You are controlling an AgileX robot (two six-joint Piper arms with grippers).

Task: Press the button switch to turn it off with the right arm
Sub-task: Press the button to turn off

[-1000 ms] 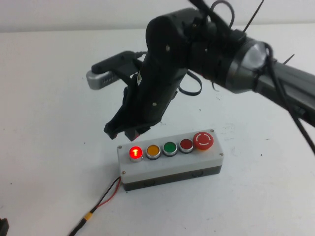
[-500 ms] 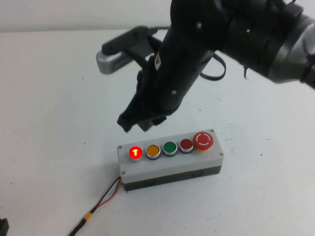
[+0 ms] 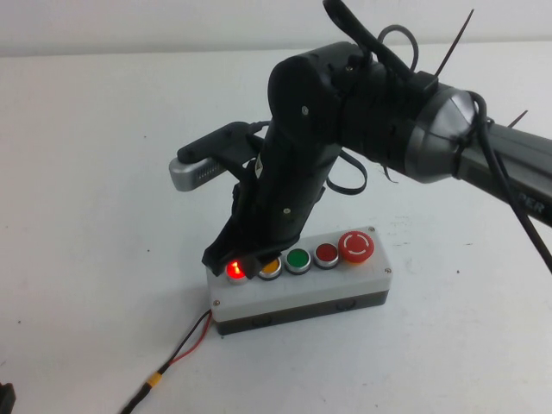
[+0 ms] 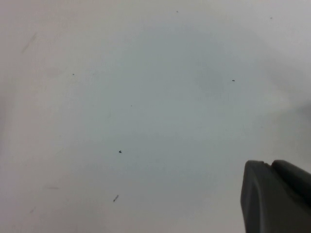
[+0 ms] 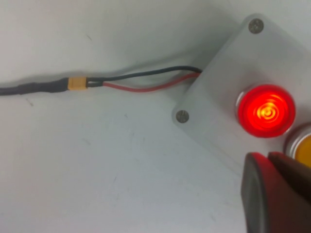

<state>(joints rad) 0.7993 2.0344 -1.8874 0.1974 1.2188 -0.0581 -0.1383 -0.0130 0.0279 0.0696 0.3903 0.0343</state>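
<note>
The left gripper hangs parked over bare white table, its claw closed and empty. The glowing button switch sits at the left end of the grey box. The right gripper, claw seemingly closed and empty, rests at its edge; the press step looks underway, needing a firm downward push.

The white table is lit brightly and evenly from above, and only soft, pale shadows are cast. A red glow is given off by the button switch, and the right gripper is tinted red by it. The left gripper is seen blurred, near a washed-out, hazy table.
</note>
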